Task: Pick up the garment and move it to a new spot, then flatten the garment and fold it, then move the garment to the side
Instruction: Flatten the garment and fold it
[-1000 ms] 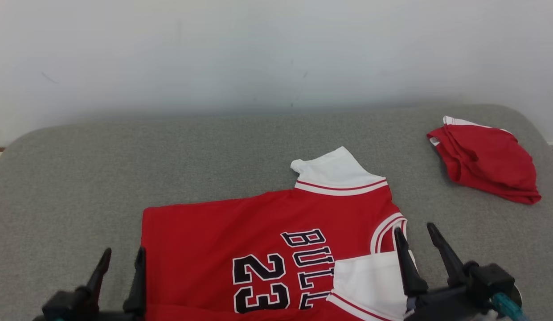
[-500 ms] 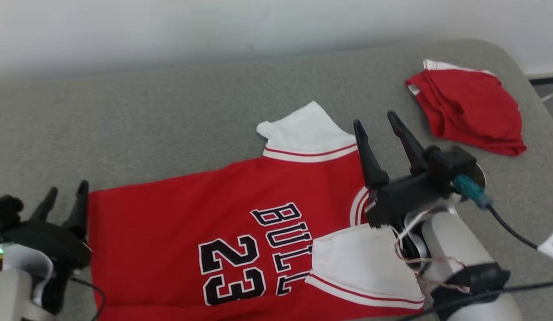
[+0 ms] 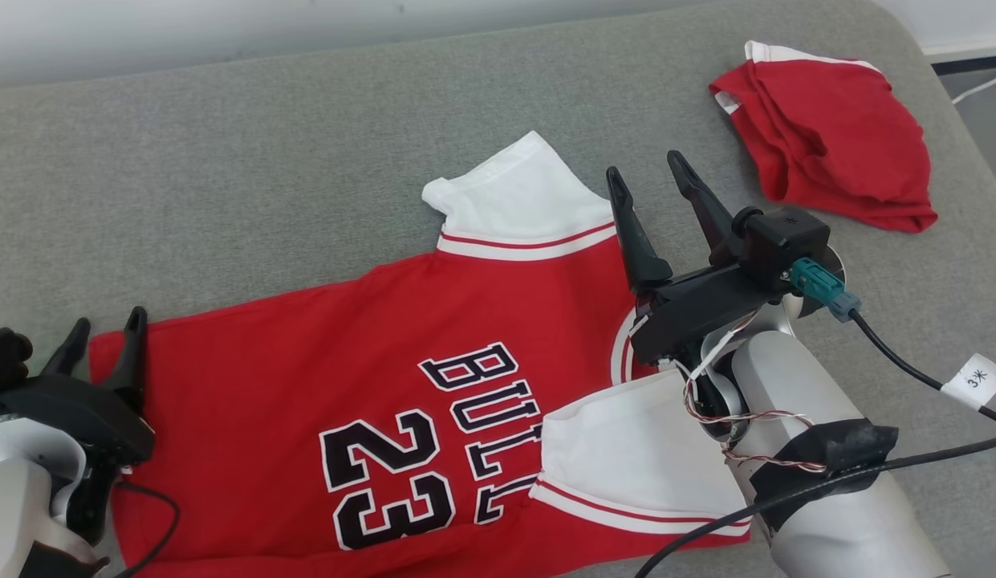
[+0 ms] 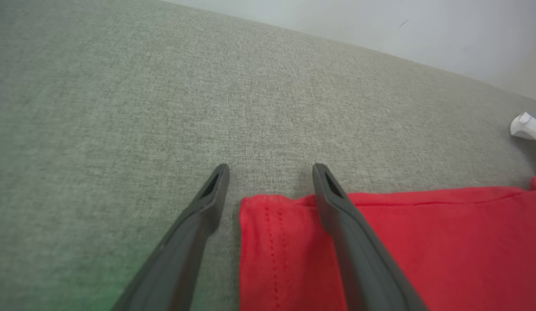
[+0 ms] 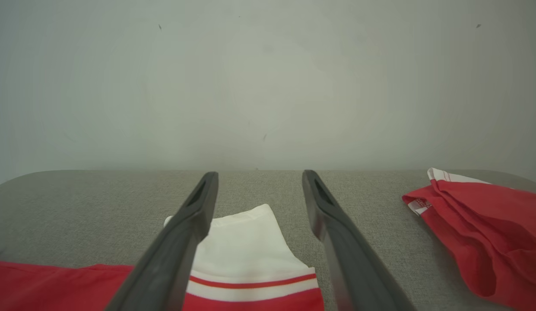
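Note:
The garment (image 3: 369,345) is a red jersey with white sleeves and black "BULLS 23" lettering, lying spread on the grey padded surface (image 3: 225,160). My left gripper (image 3: 104,333) hovers open at the jersey's left hem corner; in the left wrist view that red corner (image 4: 276,224) lies between the open left gripper (image 4: 270,172) fingers. My right gripper (image 3: 648,167) is open above the jersey's right shoulder, beside the far white sleeve (image 3: 518,193). In the right wrist view the right gripper (image 5: 259,177) frames that sleeve (image 5: 246,242), well above it.
A second red garment (image 3: 827,160) lies crumpled at the far right of the surface, also in the right wrist view (image 5: 479,233). A pale wall (image 5: 268,77) stands behind. Cables and a white tag (image 3: 975,377) trail from my right arm. The surface's right edge meets floor.
The head camera has tilted down, so the whole scene shifted. My right gripper has reached forward from the near sleeve to above the jersey's shoulder. Both grippers stay open.

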### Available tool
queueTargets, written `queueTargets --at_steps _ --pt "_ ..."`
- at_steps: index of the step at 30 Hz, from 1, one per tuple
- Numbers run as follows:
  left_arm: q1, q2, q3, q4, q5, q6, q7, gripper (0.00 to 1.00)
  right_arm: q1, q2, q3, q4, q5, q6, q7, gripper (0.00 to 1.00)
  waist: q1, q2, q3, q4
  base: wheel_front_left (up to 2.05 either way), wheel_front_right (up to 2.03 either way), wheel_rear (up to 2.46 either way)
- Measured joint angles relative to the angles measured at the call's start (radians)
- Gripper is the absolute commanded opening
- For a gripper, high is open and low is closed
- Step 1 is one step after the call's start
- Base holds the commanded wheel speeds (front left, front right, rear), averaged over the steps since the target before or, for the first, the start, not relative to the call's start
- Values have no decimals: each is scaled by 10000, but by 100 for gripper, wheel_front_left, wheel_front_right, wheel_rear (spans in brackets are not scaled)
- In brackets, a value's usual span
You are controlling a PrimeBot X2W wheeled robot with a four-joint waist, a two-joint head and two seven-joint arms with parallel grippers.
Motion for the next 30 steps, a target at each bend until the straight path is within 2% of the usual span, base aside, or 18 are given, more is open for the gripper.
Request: queueTargets --at_steps 6,14,15,16,17,18,22,30 --pt "40 -100 -8 -27 -42 94 -117 100 30 0 -132 -33 -21 0 -2 100 -1 0 -50 166 0 0 0" --pt "412 -309 -180 -556 -418 84 353 100 138 -44 -209 130 -25 0 -4 100 -2 -1 -119 372 0 0 0" --pt "412 -307 -209 -585 -428 96 485 88 137 -40 -211 153 -27 0 -4 100 -2 -1 -121 387 0 0 0" --pt "413 -307 -242 -617 -428 119 604 49 131 -36 -201 203 -27 0 -4 100 -2 -1 -121 403 0 0 0" --pt "416 -314 -270 -658 -441 132 713 4 112 -35 -194 349 -25 0 -6 100 -2 -1 -119 421 0 0 0" --pt "426 -332 -305 -698 -453 167 802 0 73 -44 -150 594 -21 0 -6 100 -2 -1 -119 444 0 0 0" --pt "582 -500 -476 -993 -454 186 792 0 -334 -75 -13 1722 184 0 286 100 -2 -1 -110 611 0 0 0" --pt "620 -899 -706 -2401 -357 267 8 0 -2130 -211 -25 3793 669 0 1187 100 -1 -1 -31 1254 0 0 0"
